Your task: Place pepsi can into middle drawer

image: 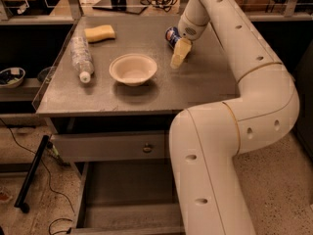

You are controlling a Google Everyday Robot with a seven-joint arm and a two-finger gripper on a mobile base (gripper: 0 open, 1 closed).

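The pepsi can (170,35), blue with a silver end, rests at the back right of the grey tabletop (195,82). My gripper (178,54) hangs from the white arm just in front of and to the right of the can, its yellowish tip pointing down at the tabletop. The arm's wrist covers the can's right side, so I cannot tell whether the gripper touches it. The middle drawer (93,199) is pulled out below the table, grey with a bare floor. My arm's lower link hides its right part.
A white bowl (133,68) sits mid-table, a clear plastic bottle (80,57) lies at the left, and a yellow sponge (100,33) is at the back left. The closed upper drawer (107,147) shows a round knob (147,148). Cables and a black stand are on the floor at left.
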